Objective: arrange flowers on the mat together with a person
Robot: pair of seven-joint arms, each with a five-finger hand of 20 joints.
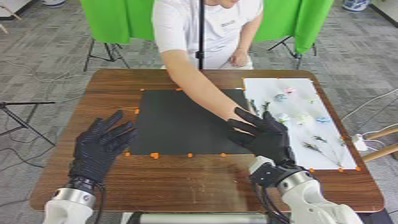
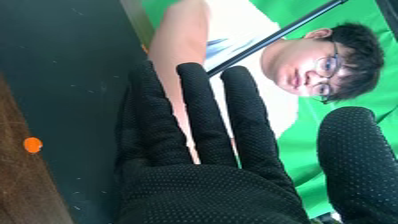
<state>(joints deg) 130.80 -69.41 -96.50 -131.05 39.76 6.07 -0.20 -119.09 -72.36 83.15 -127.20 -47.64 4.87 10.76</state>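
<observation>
In the head view, the black mat [image 1: 182, 120] lies on the table. My left hand [image 1: 98, 145] is left of it, fingers extended. My right hand [image 1: 266, 140] is over the mat's right edge and the white sheet, fingers straight with nothing seen in them. The person's arm [image 1: 202, 92] reaches across the mat to my right hand, which hides the person's hand. Small flowers [image 1: 302, 119] in white, blue and pink, and thin green stems [image 1: 313, 147], lie on the white sheet. In the right wrist view my right hand [image 2: 209, 190] has straight fingers, with the person's arm [image 2: 180, 35] behind them.
Orange tape dabs [image 1: 155, 155] mark the mat's border. The white sheet [image 1: 266, 87] covers the table's right side, beside the mat. The brown table [image 1: 195, 187] has its near edge by my forearms. A dark pole [image 1: 201, 40] stands upright beyond the far edge.
</observation>
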